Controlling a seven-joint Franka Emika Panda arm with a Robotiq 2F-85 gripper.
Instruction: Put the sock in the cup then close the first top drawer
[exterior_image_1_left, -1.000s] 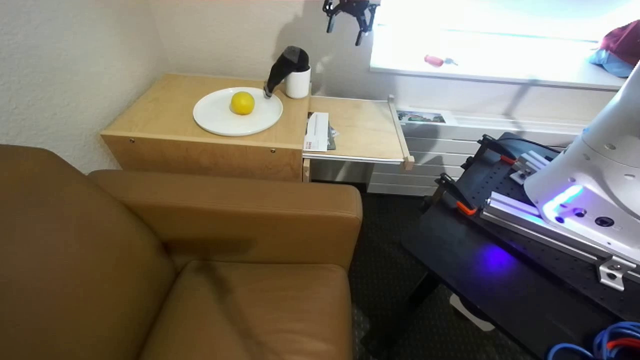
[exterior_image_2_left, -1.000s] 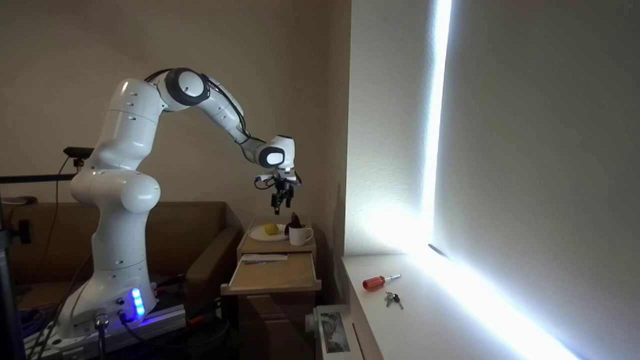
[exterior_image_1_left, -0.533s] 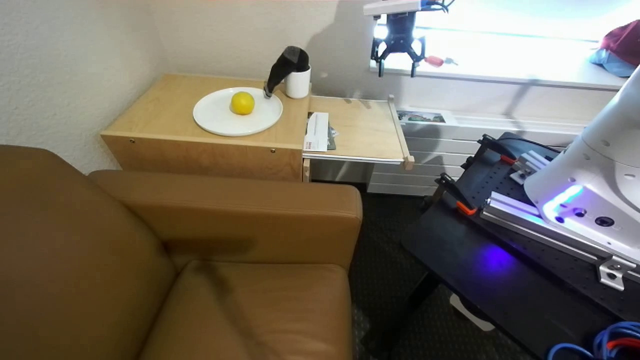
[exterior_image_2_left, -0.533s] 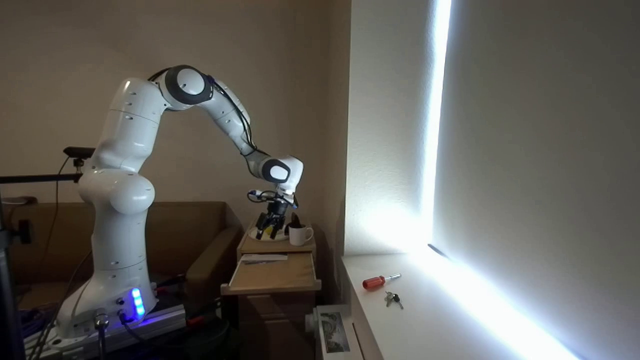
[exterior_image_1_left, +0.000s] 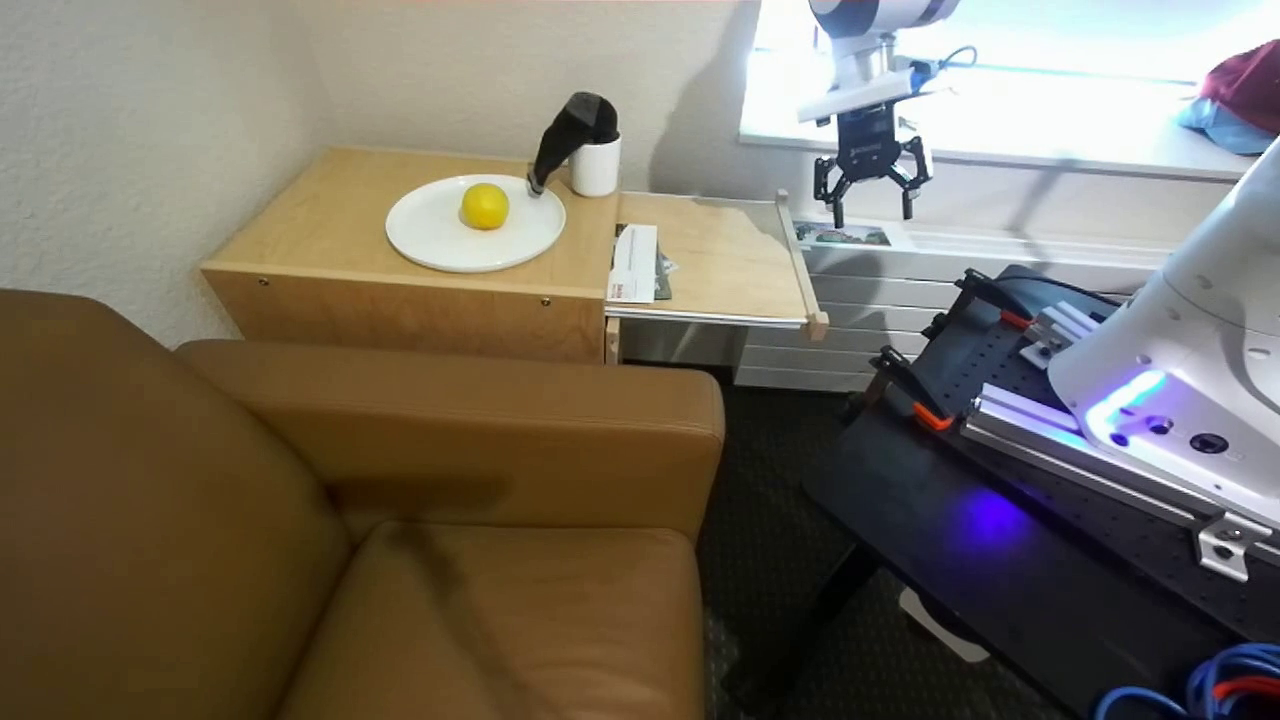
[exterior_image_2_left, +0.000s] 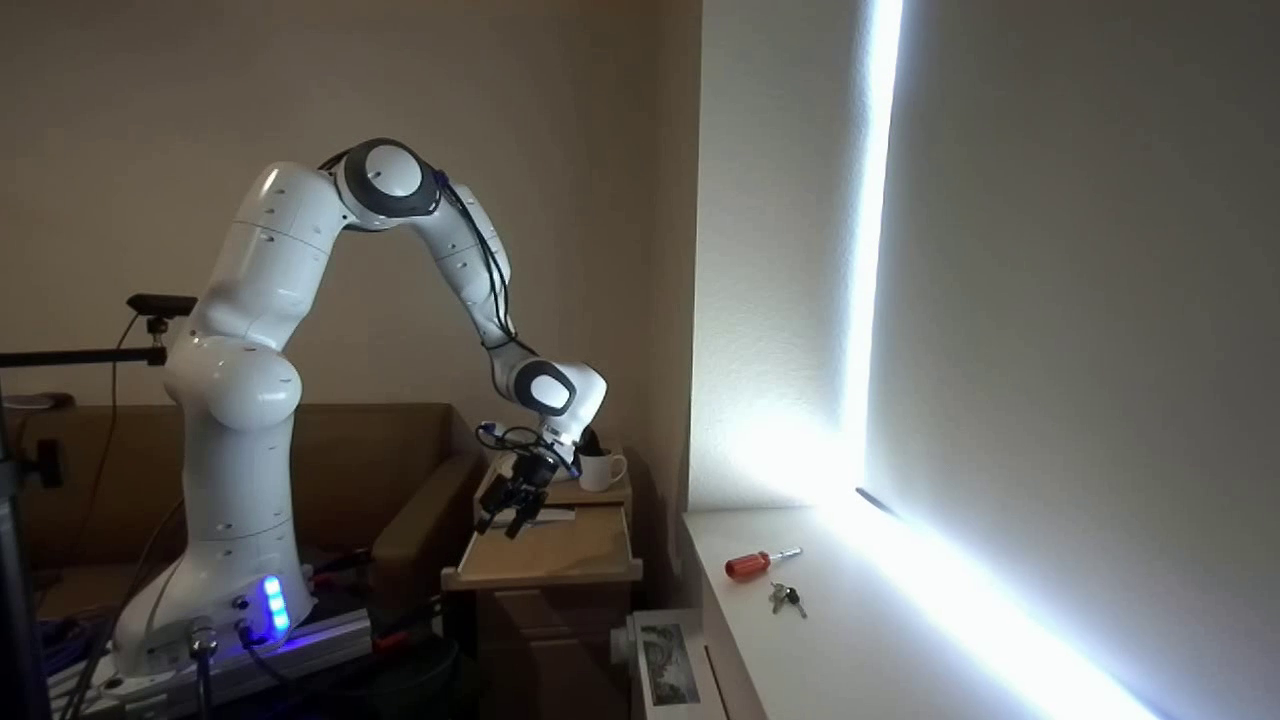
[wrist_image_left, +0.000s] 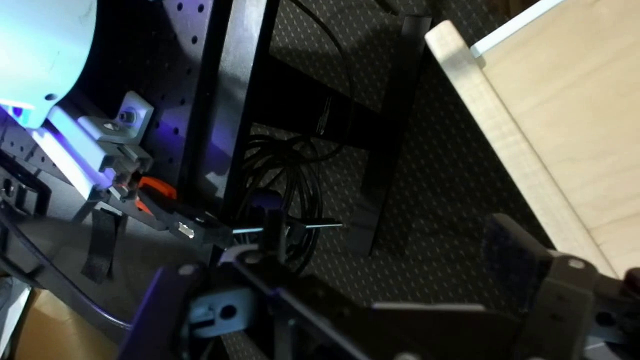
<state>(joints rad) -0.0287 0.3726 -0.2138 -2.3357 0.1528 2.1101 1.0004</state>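
The gripper (exterior_image_1_left: 873, 216) (spread wide) hangs near the drawer (exterior_image_1_left: 738, 268).

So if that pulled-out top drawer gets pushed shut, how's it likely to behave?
The drawer would probably slide rather than tip, since the white strip along its side looks like a runner. It may twist slightly if pushed off-centre, given its wide front bar. The papers inside appear to lie loose, so a hard shove could shift them.
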